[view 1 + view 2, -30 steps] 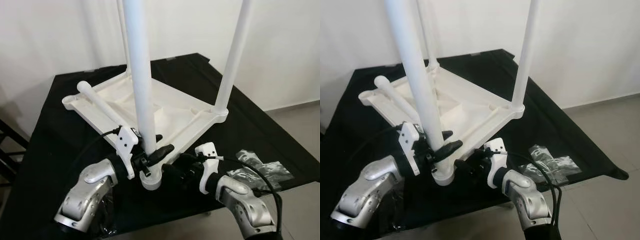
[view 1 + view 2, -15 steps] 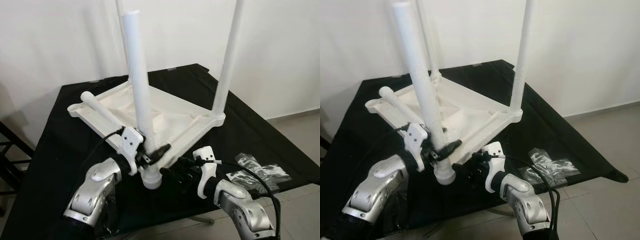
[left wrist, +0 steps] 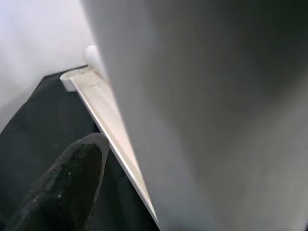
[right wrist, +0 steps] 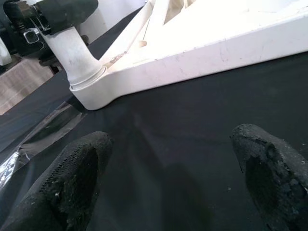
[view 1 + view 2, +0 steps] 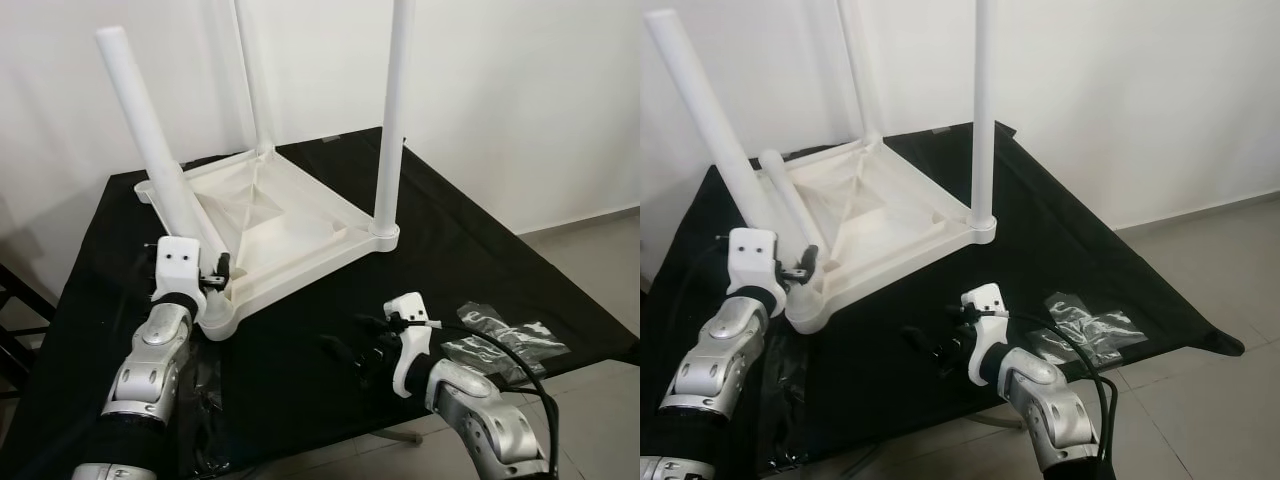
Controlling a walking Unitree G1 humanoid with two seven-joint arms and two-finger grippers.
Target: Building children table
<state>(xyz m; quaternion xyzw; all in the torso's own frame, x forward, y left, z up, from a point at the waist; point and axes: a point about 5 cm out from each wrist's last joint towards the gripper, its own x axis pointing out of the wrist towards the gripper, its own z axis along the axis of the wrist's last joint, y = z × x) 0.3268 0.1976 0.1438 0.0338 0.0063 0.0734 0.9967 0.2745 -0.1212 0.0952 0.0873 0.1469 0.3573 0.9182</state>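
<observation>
Lower right of frame: right gripper [image 5: 350,352] hovers just above the black table [image 5: 480,250], fingers spread wide, nothing btwn them; free for now, judging by its distance from the work. Lower left: left gripper [image 5: 208,278] open around tilted leg [image 5: 150,145] near its base, prob. to seat it in the corner socket. Centre: upside-down white tabletop [image 5: 285,215] lies flat w/ two legs [image 5: 390,120] upright. A loose leg [image 5: 790,205] lies inside.
</observation>
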